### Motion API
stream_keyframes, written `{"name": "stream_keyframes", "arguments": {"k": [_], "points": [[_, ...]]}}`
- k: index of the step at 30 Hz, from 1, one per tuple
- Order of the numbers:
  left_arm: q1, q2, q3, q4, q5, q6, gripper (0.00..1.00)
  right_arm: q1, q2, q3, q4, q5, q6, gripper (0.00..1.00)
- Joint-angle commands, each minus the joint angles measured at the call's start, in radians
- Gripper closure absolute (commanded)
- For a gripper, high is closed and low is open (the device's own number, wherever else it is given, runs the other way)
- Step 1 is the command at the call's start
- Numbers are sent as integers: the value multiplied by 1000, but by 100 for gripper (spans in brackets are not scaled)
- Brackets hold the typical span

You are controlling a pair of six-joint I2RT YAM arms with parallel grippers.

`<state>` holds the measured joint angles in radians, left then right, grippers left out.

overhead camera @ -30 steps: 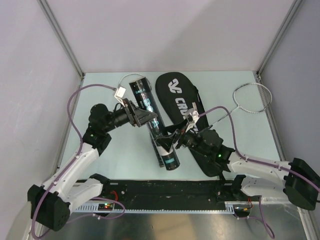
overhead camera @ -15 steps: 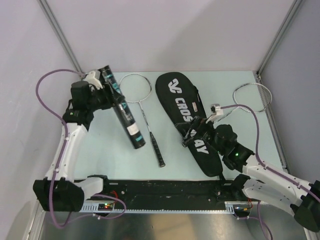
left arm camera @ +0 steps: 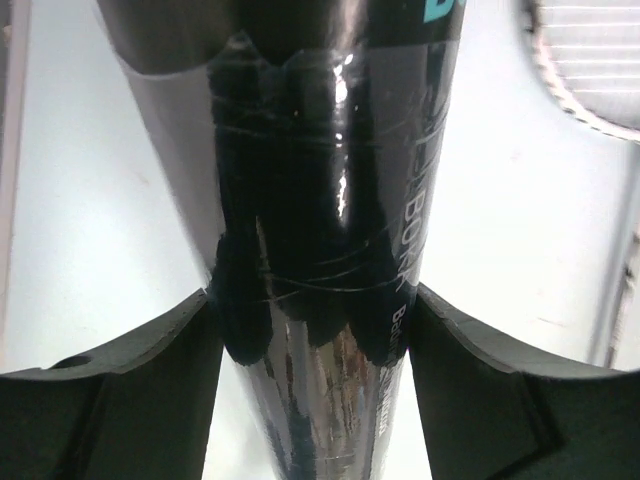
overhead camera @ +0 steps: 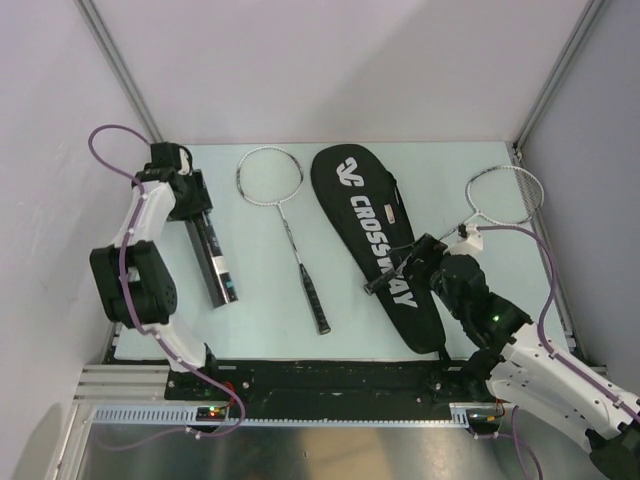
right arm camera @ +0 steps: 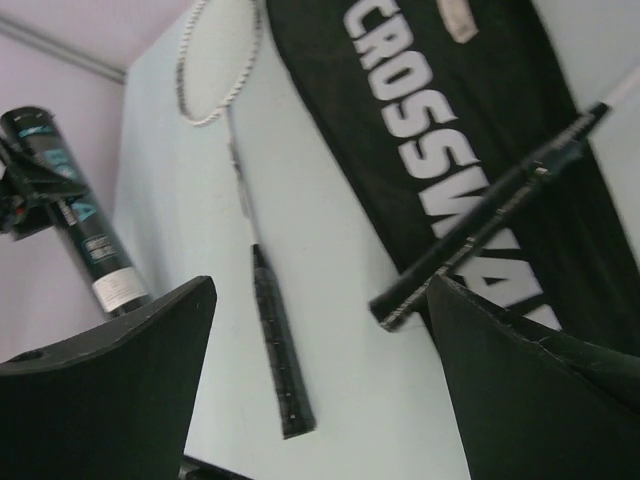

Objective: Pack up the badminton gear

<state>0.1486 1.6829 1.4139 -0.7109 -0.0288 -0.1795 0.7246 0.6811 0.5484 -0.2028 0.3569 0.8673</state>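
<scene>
**Overhead view.** The left arm is folded back into the far-left corner. The left end effector (overhead camera: 188, 198) sits at the upper end of the black tube (overhead camera: 212, 258), which slants toward the near edge of the tabletop (overhead camera: 260, 320). The right arm stretches forward over the black bag (overhead camera: 355, 190), printed "CROSSWAY" in white.

**Left wrist view.** This view shows the grip most closely. Both fingers (left arm camera: 110, 400) press against the tube's glossy wall, held partly apart by its width. The lettering on the tube is too smeared to read. Whether the tube's lower end touches the tabletop cannot be told.

**Right wrist view.** The right end effector (right arm camera: 320, 290) is spread wide and holds nothing. Beyond it, the black handle of one racquet (right arm camera: 490, 215) lies across the bag. The other racquet (right arm camera: 277, 350) lies flat between the bag and the tube.
</scene>
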Motion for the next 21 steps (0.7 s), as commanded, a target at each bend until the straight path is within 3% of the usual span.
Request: {"name": "stream_keyframes", "arguments": {"k": [1, 6, 12, 17, 21], "points": [[18, 82, 100, -54, -159, 54, 36, -23, -9, 38, -145, 118, 81, 9], [20, 149, 119, -61, -136, 50, 30, -60, -10, 39, -175, 126, 98, 9], [20, 151, 134, -63, -124, 56, 3, -93, -1, 50, -237, 107, 146, 5], [-4, 66, 112, -62, -179, 55, 1, -128, 30, 50, -295, 72, 191, 1], [-39, -31, 52, -61, -65, 41, 0, -151, 75, 49, -282, 28, 158, 2]]}}
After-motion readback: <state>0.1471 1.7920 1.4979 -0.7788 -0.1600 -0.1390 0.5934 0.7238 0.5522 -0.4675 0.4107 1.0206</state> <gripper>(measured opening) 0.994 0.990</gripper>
